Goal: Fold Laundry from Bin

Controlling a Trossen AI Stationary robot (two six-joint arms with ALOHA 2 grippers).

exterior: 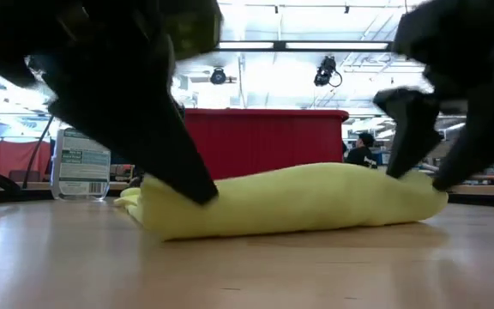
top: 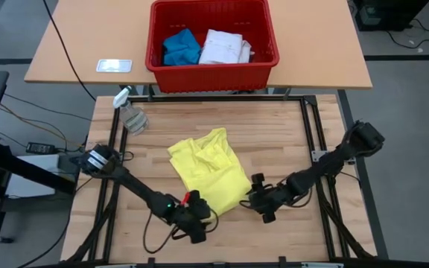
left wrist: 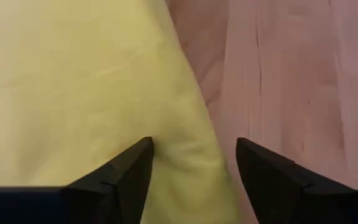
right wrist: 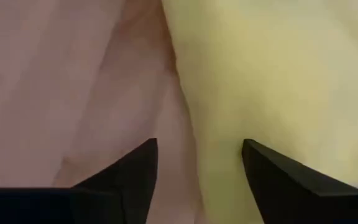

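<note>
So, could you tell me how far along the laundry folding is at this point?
Done: the yellow T-shirt is out of the bin and lies folded on the table. In hand: the left tool and right tool sit at its near edge, both open, each with one finger on the cloth. Left: a blue piece and a white shirt are in the bin.
</note>
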